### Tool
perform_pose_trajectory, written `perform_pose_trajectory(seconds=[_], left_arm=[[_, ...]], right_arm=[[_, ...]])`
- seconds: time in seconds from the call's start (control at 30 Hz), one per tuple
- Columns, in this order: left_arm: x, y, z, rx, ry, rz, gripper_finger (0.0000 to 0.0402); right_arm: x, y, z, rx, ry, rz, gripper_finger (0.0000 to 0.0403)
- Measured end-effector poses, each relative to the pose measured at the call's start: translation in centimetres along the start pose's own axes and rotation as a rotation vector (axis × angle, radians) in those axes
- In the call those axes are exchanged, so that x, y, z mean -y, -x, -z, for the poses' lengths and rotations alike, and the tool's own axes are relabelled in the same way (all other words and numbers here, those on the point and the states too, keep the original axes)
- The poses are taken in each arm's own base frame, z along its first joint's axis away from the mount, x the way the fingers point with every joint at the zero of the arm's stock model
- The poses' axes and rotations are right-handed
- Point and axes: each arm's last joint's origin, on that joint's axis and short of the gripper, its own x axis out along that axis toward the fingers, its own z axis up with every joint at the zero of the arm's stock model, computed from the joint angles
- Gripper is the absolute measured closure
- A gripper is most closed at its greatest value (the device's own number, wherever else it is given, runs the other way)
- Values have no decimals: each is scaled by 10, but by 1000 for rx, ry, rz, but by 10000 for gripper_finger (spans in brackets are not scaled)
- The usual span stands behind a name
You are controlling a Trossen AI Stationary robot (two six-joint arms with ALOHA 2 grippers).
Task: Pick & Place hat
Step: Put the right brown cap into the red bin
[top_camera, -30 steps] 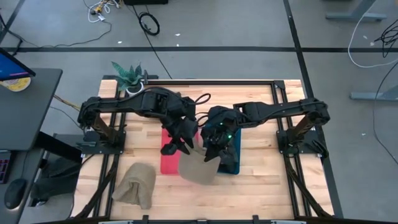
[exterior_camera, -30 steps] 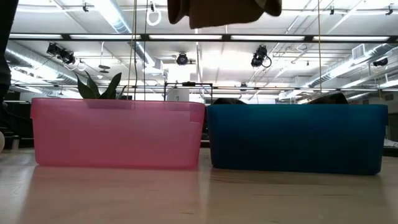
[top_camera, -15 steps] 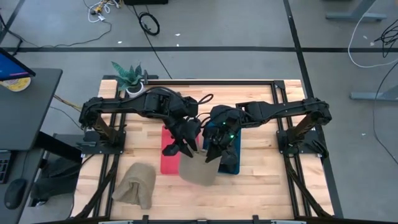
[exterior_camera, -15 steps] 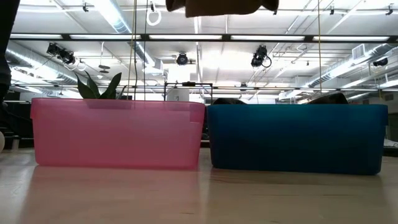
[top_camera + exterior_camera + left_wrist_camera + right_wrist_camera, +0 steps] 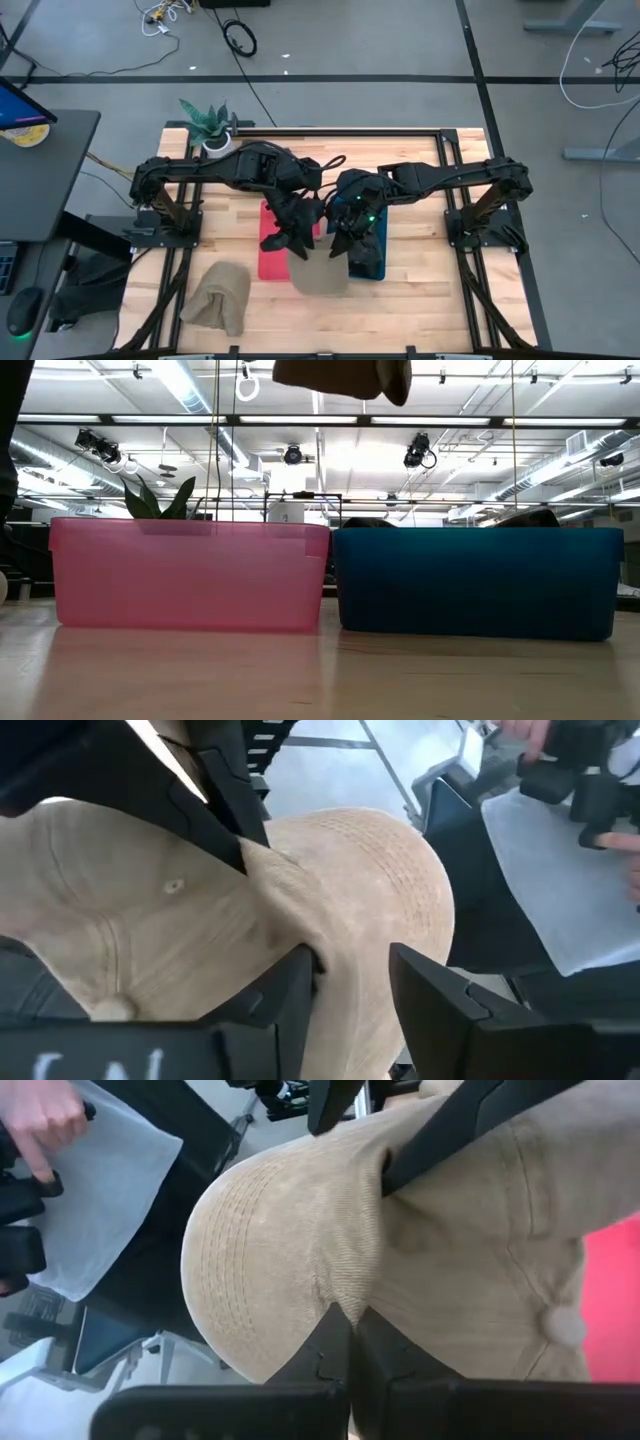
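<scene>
A tan cap (image 5: 318,270) hangs in the air between my two grippers, over the near ends of the pink bin (image 5: 270,262) and the blue bin (image 5: 370,262). My left gripper (image 5: 300,240) is closing on it from the pink-bin side and my right gripper (image 5: 340,245) holds it from the blue-bin side, shut on it. The low view shows only the cap's underside (image 5: 340,375) at the top of the picture, well above both bins. A second tan hat (image 5: 216,297) lies crumpled on the table's near left. My left gripper's two fingers stand apart around a fold of the cap's crown (image 5: 350,955), close to where the stitched brim (image 5: 395,855) starts. The cap is lifted clear. My right gripper pinches a raised fold of cloth (image 5: 345,1295) where brim and crown meet, between its shut fingers (image 5: 335,1345). The cap is clear of the bins, its top button (image 5: 560,1325) off to one side.
The pink bin (image 5: 190,575) and blue bin (image 5: 475,580) stand side by side mid-table. A potted plant (image 5: 208,122) is at the far left corner. A person's hand (image 5: 40,1120) shows beyond the table. Bare wood lies along the near edge and right of the blue bin.
Both grippers have stayed at about the same height; in the low view less of it shows. Its visible underside is now narrower, with one end hanging lower than the rest. My right gripper has kept its hold.
</scene>
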Motion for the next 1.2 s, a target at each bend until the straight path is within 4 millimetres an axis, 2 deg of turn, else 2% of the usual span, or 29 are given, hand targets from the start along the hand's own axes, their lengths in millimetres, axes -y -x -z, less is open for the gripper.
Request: perform_pose_trajectory(seconds=[0.1,0.27,0.3,0.6,0.87,1.03,1.2], left_arm=[[0,0,0,1,1,-9,293],[0,0,0,1,-6,-9,382],[0,0,0,1,-7,-5,390],[3,3,1,0,-31,19,398],[15,24,15,-68,3,-62,399],[26,36,28,-167,-12,-205,400],[33,46,27,-126,-46,-291,400]], right_arm=[[0,0,0,2,-4,-1,403],[0,0,-1,7,-16,-2,403],[0,0,-1,7,-20,-2,402],[0,1,-2,17,-24,-28,352],[9,9,-8,43,-177,-80,252],[11,23,-11,85,-223,-74,202],[9,43,-14,150,-190,-20,187]])
